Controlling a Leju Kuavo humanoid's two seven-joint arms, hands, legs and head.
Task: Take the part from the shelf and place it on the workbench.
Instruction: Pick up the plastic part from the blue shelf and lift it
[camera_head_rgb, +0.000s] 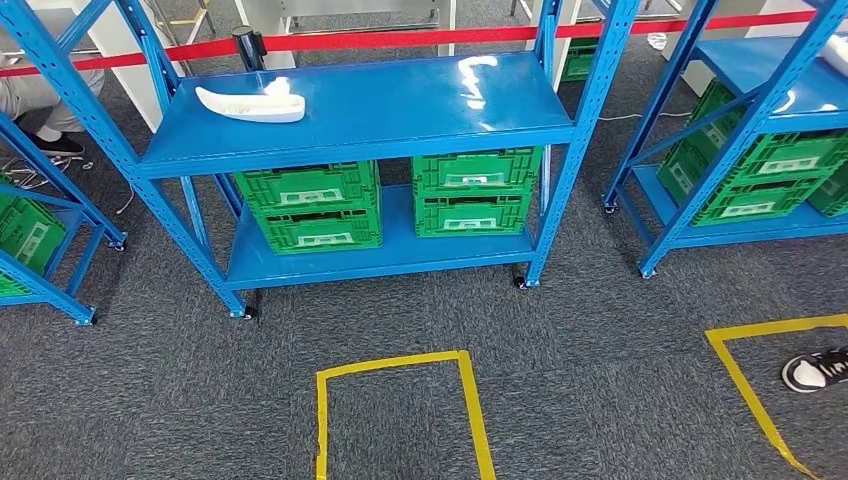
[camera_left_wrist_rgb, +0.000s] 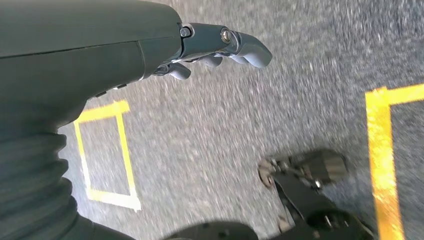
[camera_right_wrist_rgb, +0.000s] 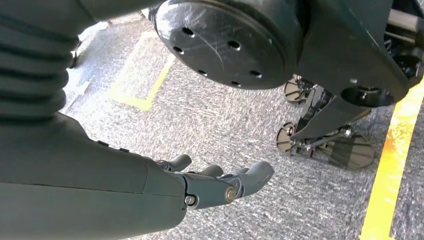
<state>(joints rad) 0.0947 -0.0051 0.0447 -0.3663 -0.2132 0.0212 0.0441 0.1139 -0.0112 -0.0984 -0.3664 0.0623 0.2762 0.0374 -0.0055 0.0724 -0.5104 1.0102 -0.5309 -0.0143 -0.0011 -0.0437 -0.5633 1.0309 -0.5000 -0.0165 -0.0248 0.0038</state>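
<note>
the left hand (camera_left_wrist_rgb: 220, 50) hangs over grey carpet (camera_left_wrist_rgb: 225, 115), fingers loosely apart and holding nothing; the right hand (camera_right_wrist_rgb: 220, 182) hangs likewise, released and empty. its fingertips are partly hidden behind the thumb. in the head view the white part (camera_head_rgb: 252, 102) lies on the far left of the top board of the blue shelf (camera_head_rgb: 380, 110), its exact shape hard to make out. four green crates (camera_head_rgb: 310, 205) sit stacked in pairs on the lower board, their contents hidden. a yellow tape square (camera_head_rgb: 400, 410) marks the near carpet. a red barrier tape (camera_head_rgb: 400, 40) runs behind the shelf. a black shoe (camera_head_rgb: 815, 370) is cut off at the right edge.
</note>
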